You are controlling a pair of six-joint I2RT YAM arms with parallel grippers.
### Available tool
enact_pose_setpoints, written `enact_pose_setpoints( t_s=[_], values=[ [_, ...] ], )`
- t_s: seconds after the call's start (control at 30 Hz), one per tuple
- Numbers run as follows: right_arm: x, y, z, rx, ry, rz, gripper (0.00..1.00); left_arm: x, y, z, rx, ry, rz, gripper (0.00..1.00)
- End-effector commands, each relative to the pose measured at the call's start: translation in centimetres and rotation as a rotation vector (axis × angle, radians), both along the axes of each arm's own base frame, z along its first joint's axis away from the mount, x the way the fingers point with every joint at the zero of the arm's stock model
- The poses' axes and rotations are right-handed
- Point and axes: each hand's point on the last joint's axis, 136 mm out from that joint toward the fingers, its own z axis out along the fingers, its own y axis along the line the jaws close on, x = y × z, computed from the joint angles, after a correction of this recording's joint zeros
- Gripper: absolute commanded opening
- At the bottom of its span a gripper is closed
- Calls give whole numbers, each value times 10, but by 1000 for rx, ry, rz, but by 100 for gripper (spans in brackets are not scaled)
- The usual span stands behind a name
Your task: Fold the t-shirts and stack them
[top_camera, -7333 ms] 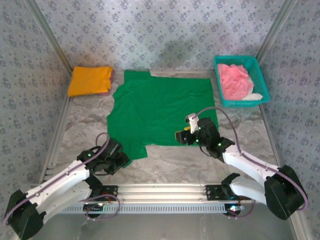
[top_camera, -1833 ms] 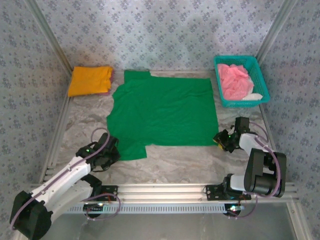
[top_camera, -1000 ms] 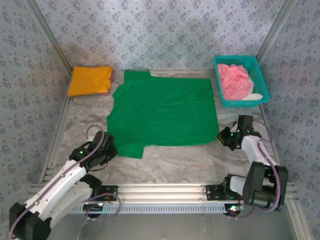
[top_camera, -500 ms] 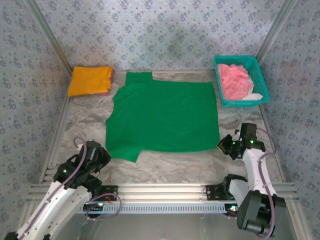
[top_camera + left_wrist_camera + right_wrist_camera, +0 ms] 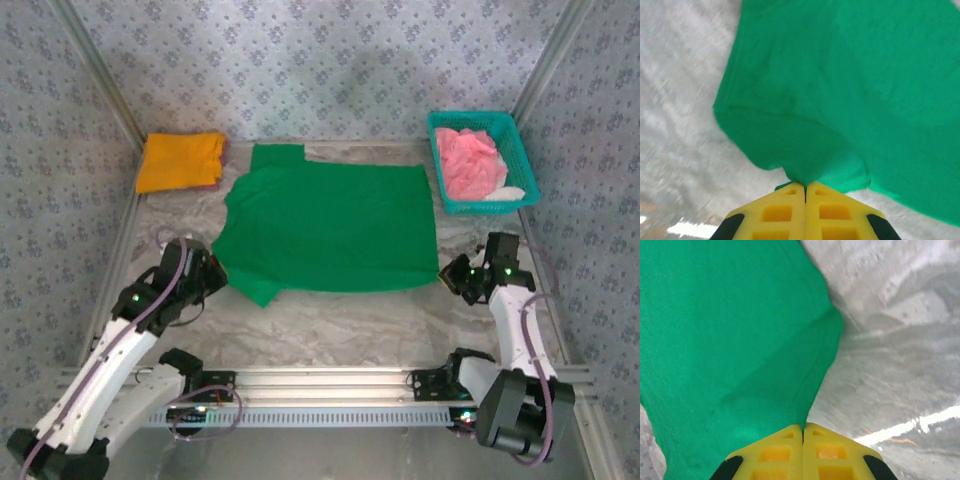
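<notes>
We see the green t-shirt (image 5: 330, 225) spread flat across the middle of the grey marbled table (image 5: 350, 325), its collar end toward the left and its hem toward the right. The left gripper (image 5: 210, 280) sits at the shirt's near left corner, by the sleeve. In the left wrist view its yellow jaws are pressed together with a pinch of green cloth caught between the tips, so it is clamped on the green t-shirt. The fabric rises in a soft fold from that pinch and fans out over the table. The right gripper (image 5: 452, 276) is at the near right corner of the hem (the mirror of its partner), and the right wrist view shows the same thing: jaws closed tight, the shirt's corner drawn up to a point between them, with bare table to the right of the cloth's edge. The orange-yellow t-shirt (image 5: 180, 160) lies folded in the far left corner, just beside the green sleeve but apart from it. The pink t-shirt (image 5: 468, 162) is bunched inside the teal basket (image 5: 527, 170) in the far right corner, well apart from both grippers.
</notes>
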Motion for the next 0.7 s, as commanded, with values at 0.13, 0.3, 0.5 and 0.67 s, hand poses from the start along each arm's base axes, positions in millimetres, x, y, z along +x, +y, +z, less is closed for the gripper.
enact_pose_setpoints(
  t_s=[0.13, 0.3, 0.5, 0.67],
  values=[
    [37, -8, 9, -81, -14, 55, 0, 51, -12, 20, 28, -56, -119, 0],
    [56, -5, 10, -111, -27, 83, 0, 79, -9, 29, 50, -71, -151, 0],
    [69, -13, 12, -168, -27, 64, 0, 107, -16, 29, 91, -51, -236, 0],
    [80, -18, 9, -200, -11, 83, 0, 130, -21, 37, 142, -53, -321, 0]
  ],
)
